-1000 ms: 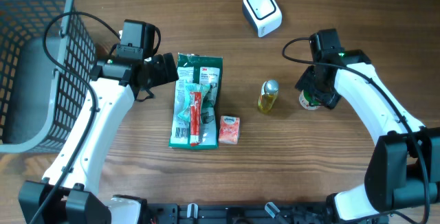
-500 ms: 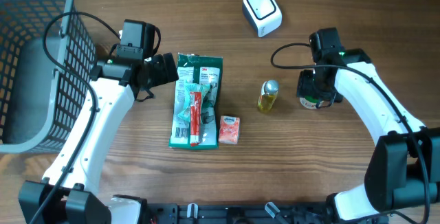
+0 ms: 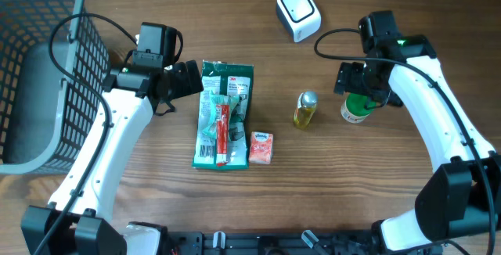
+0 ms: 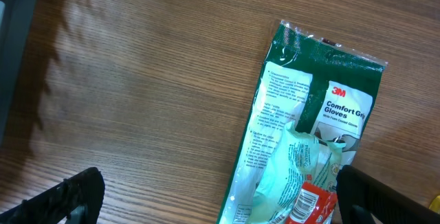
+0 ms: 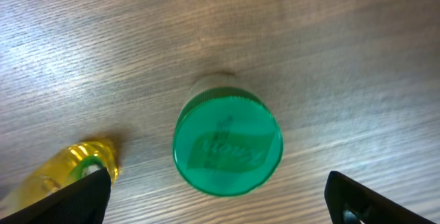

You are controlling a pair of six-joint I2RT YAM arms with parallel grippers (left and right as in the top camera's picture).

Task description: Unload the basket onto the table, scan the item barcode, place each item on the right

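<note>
The right gripper point(image 5: 218, 198) hangs wide open straight over the jar point(image 5: 227, 141), which stands upright and unheld, its green lid between the fingers and touching neither. This looks like the pick-up step: lower, close on the jar, then carry it past the bottle point(image 3: 304, 109) just left of the jar to the scanner point(image 3: 298, 12), beyond the jar and left

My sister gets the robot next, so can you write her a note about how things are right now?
Left gripper: open, empty, beside the top of the glove pack.
Right gripper: open, empty, above the green-lidded jar.
Scanner is at the far edge; yellow bottle is beside the jar.
Done: nothing is held at the scanner yet.
To do: pick an item, show its barcode to the scanner.
</note>
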